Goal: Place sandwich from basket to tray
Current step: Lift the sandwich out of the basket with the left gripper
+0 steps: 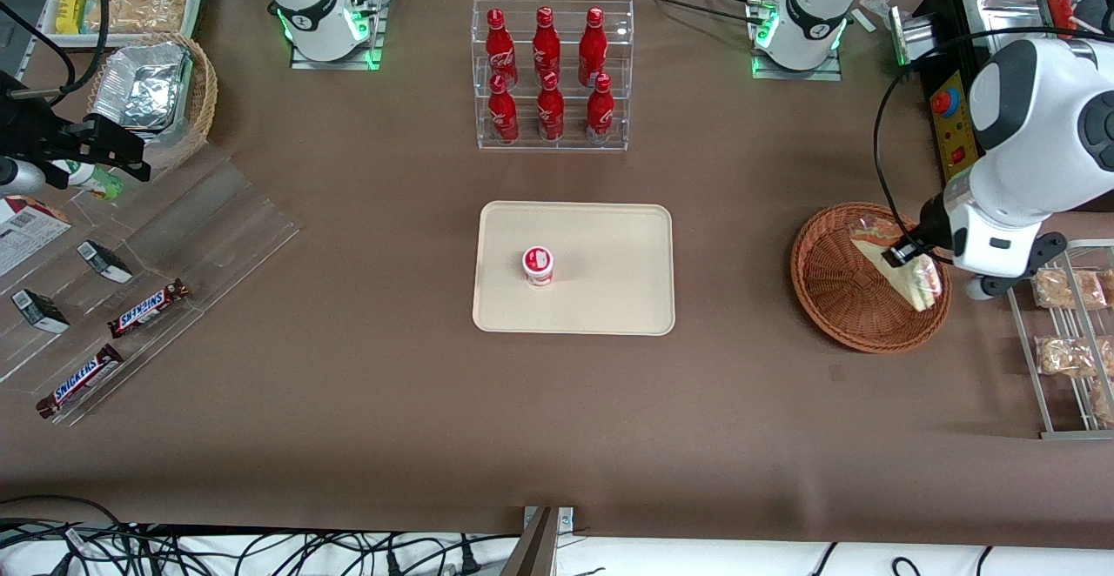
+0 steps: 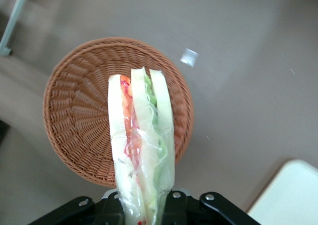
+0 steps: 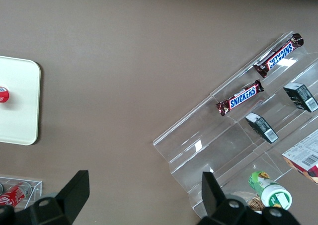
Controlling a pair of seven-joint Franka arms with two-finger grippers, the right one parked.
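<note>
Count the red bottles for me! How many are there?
6, all in the clear rack: three on the upper step, three on the lower step nearer the front camera. None seem hidden. The gripper holds the sandwich over the basket.

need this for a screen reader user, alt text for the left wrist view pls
The pincer holds a clear-wrapped sandwich by one end, above a round reddish-brown wicker basket on a brown table. A corner of the cream tray shows nearby.
</note>
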